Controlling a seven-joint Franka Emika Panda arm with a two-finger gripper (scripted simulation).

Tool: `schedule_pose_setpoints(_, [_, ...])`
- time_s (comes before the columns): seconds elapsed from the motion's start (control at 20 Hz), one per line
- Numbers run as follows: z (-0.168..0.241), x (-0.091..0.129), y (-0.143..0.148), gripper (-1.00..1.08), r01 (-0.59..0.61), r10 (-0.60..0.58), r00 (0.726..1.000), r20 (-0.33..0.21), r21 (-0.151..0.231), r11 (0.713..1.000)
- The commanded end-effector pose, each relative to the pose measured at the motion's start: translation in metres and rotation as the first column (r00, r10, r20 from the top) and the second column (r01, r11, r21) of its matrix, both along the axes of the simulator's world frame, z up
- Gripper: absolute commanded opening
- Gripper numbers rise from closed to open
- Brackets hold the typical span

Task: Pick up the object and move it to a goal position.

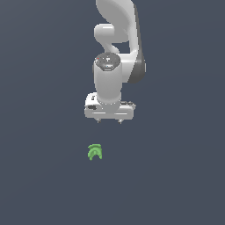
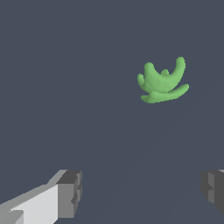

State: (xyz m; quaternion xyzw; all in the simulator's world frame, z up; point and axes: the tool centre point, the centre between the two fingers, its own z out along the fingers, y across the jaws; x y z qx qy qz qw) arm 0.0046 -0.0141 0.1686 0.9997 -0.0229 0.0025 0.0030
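The object point(image 1: 94, 152) is a tiny bright green arch-shaped piece with ridged lobes, lying on the dark grey floor. It shows larger in the wrist view as a green curved object point(image 2: 162, 82). My white gripper point(image 1: 109, 121) hangs above the floor, pointing down, a little behind the object and toward the exterior view's right of it. Its two fingers point(image 2: 69, 192) stand wide apart with nothing between them, so the gripper point(image 2: 142, 192) is open and apart from the object.
The plain dark grey floor point(image 1: 176, 176) spreads all around. The white arm point(image 1: 116, 39) rises behind the gripper. No goal marker or other object shows.
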Motion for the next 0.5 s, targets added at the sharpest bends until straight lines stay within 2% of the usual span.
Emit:
schedule_pose_setpoints(0.0, [0.0, 0.0, 0.0, 1.0, 0.0, 0.0, 1.0, 0.0, 0.0, 1.0])
schedule_pose_setpoints(0.45, [0.011, -0.001, -0.003, 1.0, -0.018, 0.018, 1.0, -0.004, -0.018, 1.0])
